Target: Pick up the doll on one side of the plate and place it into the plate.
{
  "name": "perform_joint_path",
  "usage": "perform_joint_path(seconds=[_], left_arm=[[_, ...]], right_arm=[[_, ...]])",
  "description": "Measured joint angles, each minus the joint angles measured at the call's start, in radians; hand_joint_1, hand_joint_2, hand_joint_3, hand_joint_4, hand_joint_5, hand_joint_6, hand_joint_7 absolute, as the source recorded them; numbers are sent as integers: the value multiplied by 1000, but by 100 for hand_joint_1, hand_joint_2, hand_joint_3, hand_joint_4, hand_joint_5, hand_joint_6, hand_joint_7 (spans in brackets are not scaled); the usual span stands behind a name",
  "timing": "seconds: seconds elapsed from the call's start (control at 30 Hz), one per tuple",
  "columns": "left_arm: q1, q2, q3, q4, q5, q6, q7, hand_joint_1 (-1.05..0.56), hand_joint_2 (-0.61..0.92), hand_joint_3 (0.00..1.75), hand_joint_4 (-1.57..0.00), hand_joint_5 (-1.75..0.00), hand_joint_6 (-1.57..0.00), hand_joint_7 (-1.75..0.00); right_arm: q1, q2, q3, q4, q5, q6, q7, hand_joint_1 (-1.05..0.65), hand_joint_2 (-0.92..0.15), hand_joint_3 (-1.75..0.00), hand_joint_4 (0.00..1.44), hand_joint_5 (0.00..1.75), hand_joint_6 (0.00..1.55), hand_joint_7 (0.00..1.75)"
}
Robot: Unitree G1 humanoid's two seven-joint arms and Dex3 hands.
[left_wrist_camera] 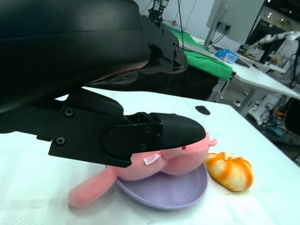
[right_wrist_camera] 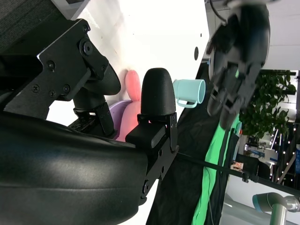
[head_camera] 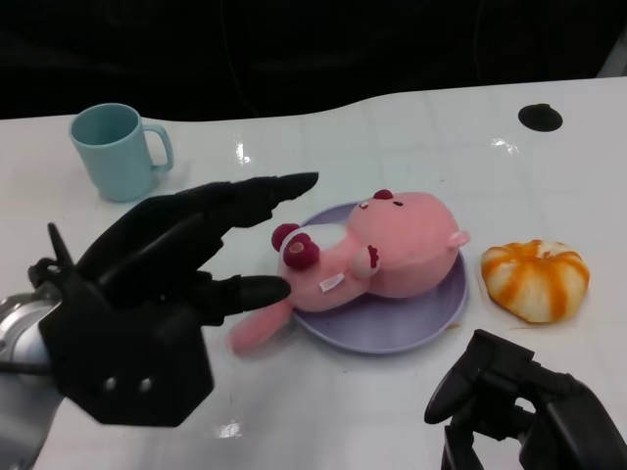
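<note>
The pink plush doll [head_camera: 392, 255] lies on its side in the purple plate [head_camera: 392, 333], its tail hanging over the plate's left rim onto the table. My left hand [head_camera: 167, 274] hovers just left of it with fingers spread and holds nothing; its thumb tip is beside the hanging tail. In the left wrist view the doll [left_wrist_camera: 140, 171] sits on the plate [left_wrist_camera: 173, 194] under my fingers [left_wrist_camera: 154, 133]. My right hand [head_camera: 509, 401] stays low at the front right, fingers curled in and holding nothing. The right wrist view shows part of the doll [right_wrist_camera: 132, 82].
A teal mug [head_camera: 118, 149] stands at the back left. An orange-and-white pumpkin-shaped toy [head_camera: 534, 277] lies right of the plate, close to its rim. A black round spot [head_camera: 540, 117] marks the table's far right. The table's back edge runs behind the mug.
</note>
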Motion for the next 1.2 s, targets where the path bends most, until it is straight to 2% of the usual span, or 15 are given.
perform_joint_path(seconds=[0.03,0.07,0.13,0.17,0.27,0.33,0.37,0.4,0.5,0.57,0.7,0.9,0.97,1.2], left_arm=[[14,0,9,1,-16,-16,2,-58,92,27,-32,-41,-43,-12],[30,-3,22,2,-40,-32,2,-49,92,20,-37,-50,-50,-13],[67,-25,53,3,-120,-50,3,-42,92,15,-42,-62,-59,-14],[86,-41,66,3,-157,-52,4,-38,92,14,-45,-65,-62,-15],[164,-88,92,-25,-283,-15,2,-25,92,17,-48,-93,-73,-23],[215,-113,103,-65,-370,43,-3,-20,85,36,-53,-108,-71,-50],[236,-118,108,-92,-402,82,-3,-16,77,56,-61,-112,-71,-71],[257,-118,113,-124,-429,128,-4,-14,71,71,-66,-114,-70,-82],[313,-115,135,-202,-478,229,-5,-6,56,107,-74,-125,-73,-107],[340,-113,149,-237,-518,281,-10,-5,53,116,-76,-135,-75,-116],[387,-115,162,-295,-592,410,-9,-5,56,119,-79,-154,-74,-131],[401,-130,177,-335,-658,570,17,-8,57,117,-85,-171,-76,-149],[402,-140,177,-334,-659,605,29,-8,57,117,-85,-174,-75,-154],[397,-170,180,-288,-702,705,28,-8,46,138,-90,-175,-70,-172]], right_arm=[[0,0,0,1,0,0,0,6,-39,-139,72,175,64,152],[-2,0,1,1,0,0,0,6,-39,-139,72,175,64,152],[-4,0,1,4,0,-1,0,6,-39,-138,72,175,64,152],[-5,1,2,4,0,-1,-1,6,-39,-138,72,175,64,152],[-7,1,3,6,0,-2,-1,5,-39,-137,72,174,65,151],[-9,1,4,7,0,-1,-1,5,-39,-137,71,174,64,151],[-10,1,4,7,0,-1,-1,6,-39,-137,71,175,64,150],[-11,1,4,7,0,-1,-1,6,-39,-137,71,175,64,150],[-12,1,4,8,0,-1,-1,6,-39,-136,71,174,64,150],[-12,1,4,8,0,-1,-1,6,-40,-136,71,174,65,150],[-12,1,1,8,2,-1,0,7,-40,-136,71,174,64,150],[-12,0,-14,13,2,-1,3,7,-41,-135,71,174,64,150],[-11,-2,-21,13,4,-1,5,8,-42,-135,71,174,64,150],[-5,-8,-46,15,13,-1,19,8,-43,-134,71,175,64,151]])
